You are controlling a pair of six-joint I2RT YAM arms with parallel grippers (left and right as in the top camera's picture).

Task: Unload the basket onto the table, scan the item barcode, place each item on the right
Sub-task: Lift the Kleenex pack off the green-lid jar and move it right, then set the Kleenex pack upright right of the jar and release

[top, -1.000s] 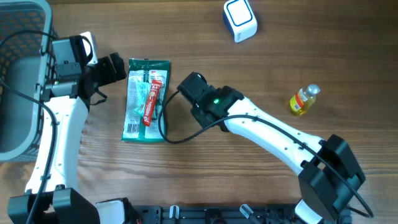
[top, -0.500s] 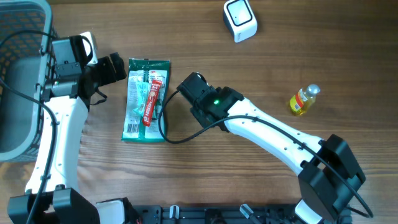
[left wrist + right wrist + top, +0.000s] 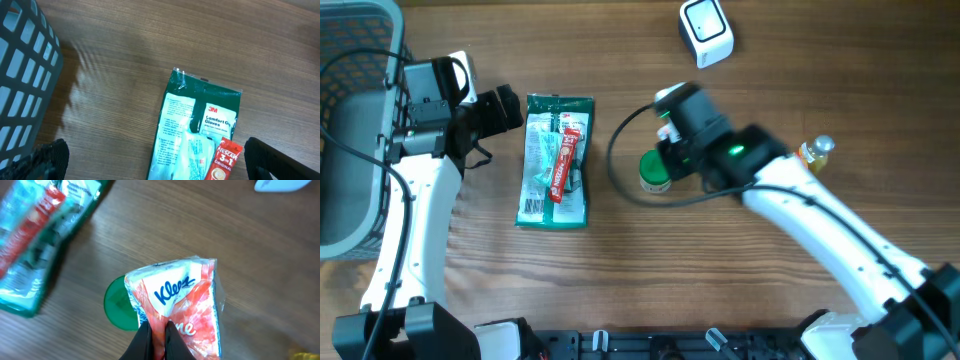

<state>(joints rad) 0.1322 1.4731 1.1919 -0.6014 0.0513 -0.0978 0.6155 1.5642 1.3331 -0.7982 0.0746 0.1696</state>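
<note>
Over the brown wooden table (image 3: 620, 300), the right gripper (image 3: 157, 330) pinches a pink-and-white plastic Kleenex tissue pack (image 3: 182, 300) aloft, likely to show its barcode to the white boxy scanner (image 3: 706, 30), while the left gripper (image 3: 505, 108) gapes wide, empty.

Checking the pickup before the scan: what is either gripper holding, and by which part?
The right gripper pinches the Kleenex tissue pack by one wrapper edge. The left gripper holds nothing.

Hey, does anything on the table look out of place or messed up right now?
Two small things. A red Nescafé sachet lies on top of the green glove pack rather than beside it, covering part of its face. The Kleenex pack is pinched at one end by the right gripper, so its wrapper bunches there.
</note>
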